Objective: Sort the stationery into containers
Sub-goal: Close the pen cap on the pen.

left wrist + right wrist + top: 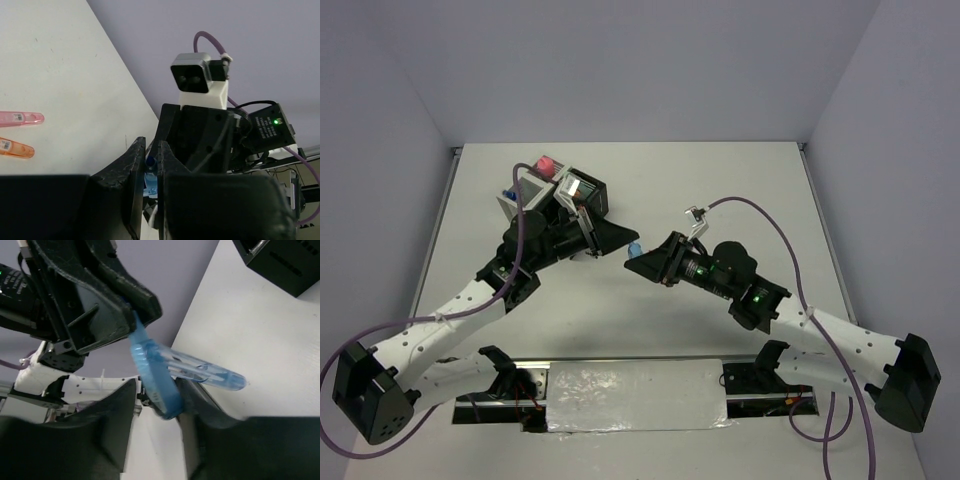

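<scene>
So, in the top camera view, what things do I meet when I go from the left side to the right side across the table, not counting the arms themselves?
First the silver square mesh bin → pink-capped bottle → clear blue pen → purple cable loop of the right arm.

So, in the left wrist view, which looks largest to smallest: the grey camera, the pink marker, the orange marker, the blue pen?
1. grey camera
2. pink marker
3. orange marker; the frame edge cuts both markers, so their order is unsure
4. blue pen; only a sliver shows
</scene>
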